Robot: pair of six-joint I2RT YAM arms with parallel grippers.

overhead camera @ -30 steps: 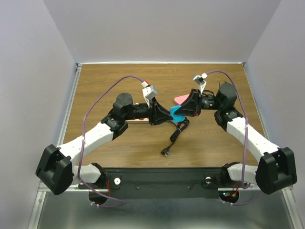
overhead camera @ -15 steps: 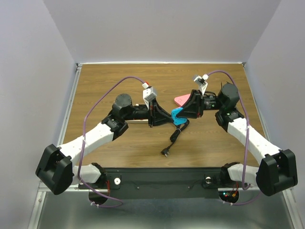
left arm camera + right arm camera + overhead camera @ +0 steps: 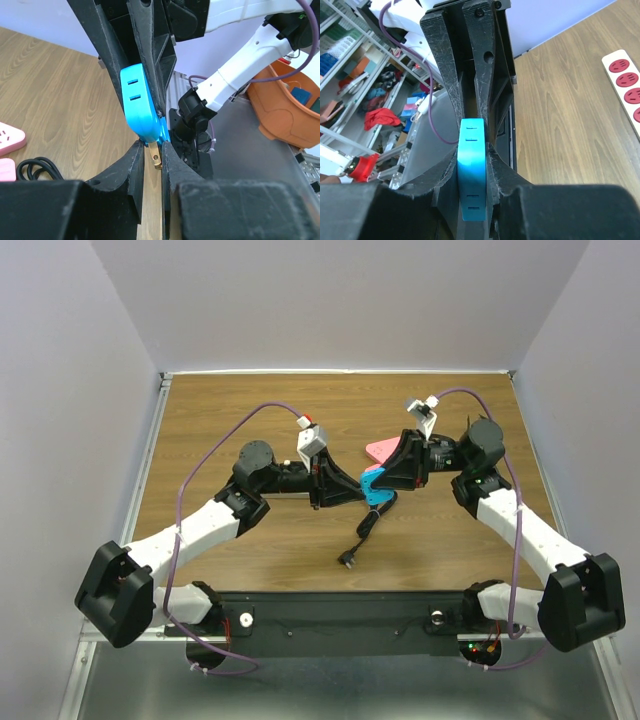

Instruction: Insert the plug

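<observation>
Blue plastic plug adapter (image 3: pixel 471 170) sits pinched in your right gripper (image 3: pixel 462 22). It looks rigid, light and slick-sided, so keep holding its broad flat faces. Your left gripper (image 3: pixel 151 149) is closed on its brass prong (image 3: pixel 155 156), probably thin and bendable; don't lever it.

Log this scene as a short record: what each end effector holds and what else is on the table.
left end effector: shut on brass prong at the end of the blue socket block
right end effector: shut on blue socket block
insertion: none, block held in mid-air
black cord: trails from under the block toward the near edge
pink power strip: on table, behind the end effectors
white power strip: red sockets, on table
</observation>
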